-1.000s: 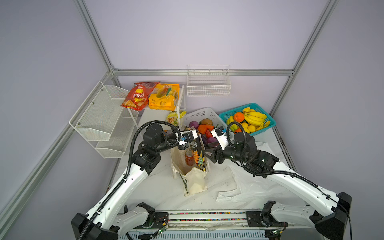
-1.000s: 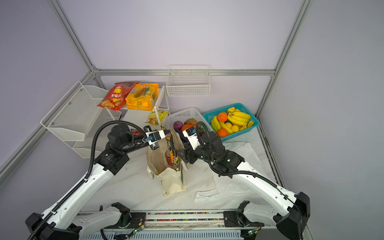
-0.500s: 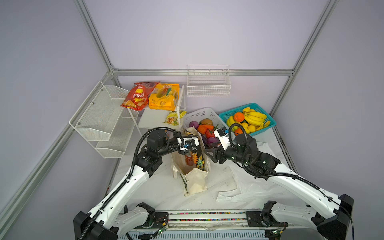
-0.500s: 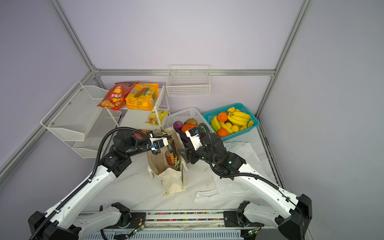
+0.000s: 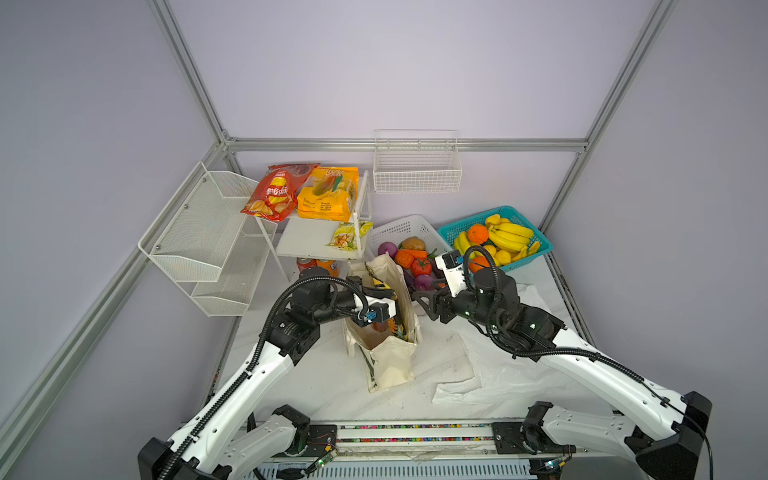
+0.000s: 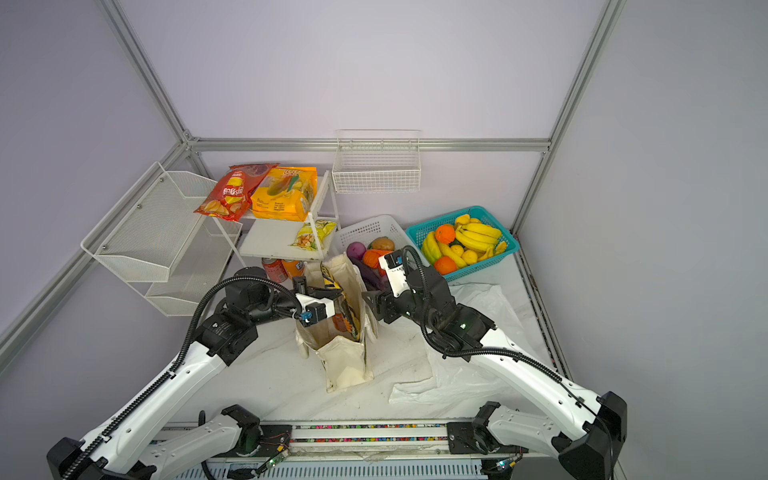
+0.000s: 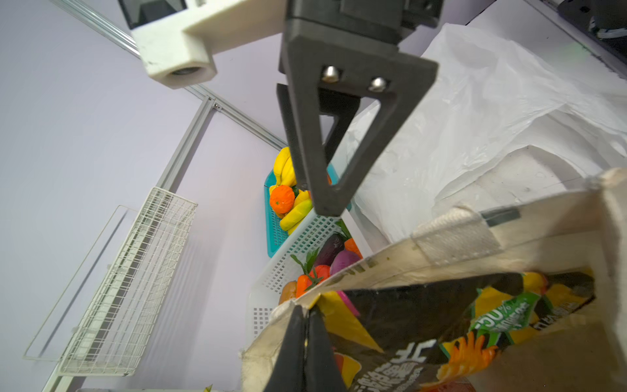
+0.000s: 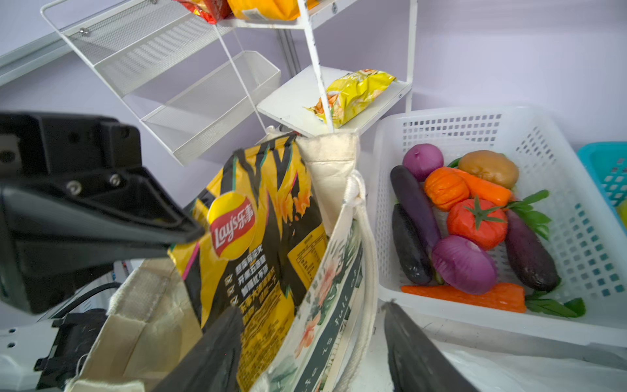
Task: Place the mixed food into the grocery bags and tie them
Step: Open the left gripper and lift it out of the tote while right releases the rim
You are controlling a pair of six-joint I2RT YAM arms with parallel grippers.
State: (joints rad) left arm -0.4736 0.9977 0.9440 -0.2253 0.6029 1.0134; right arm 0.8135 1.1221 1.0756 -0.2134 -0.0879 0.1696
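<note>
1. Right wrist view: black zigzag snack packet [image 8: 258, 244] is sitting inside cream canvas tote [image 8: 334, 159].
2. Left gripper [image 7: 305, 325] is clamping the packet's top corner; right gripper [image 8: 312, 309] is gaping.
3. White plastic carrier bag [image 5: 519, 374] is lying flat at right, untied.

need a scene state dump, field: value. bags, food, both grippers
tote: canvas tote upright mid-table, mouth open
in tote: black snack packet, top sticking out above the rim
left gripper: shut, pinching the snack packet's top corner
right gripper: open, jaws either side of the tote's printed wall and handle
plastic bag: plastic carrier bag lying flat on the table beside the tote
oranges: two, in the teal basket, not bagged
tied: neither bag
</note>
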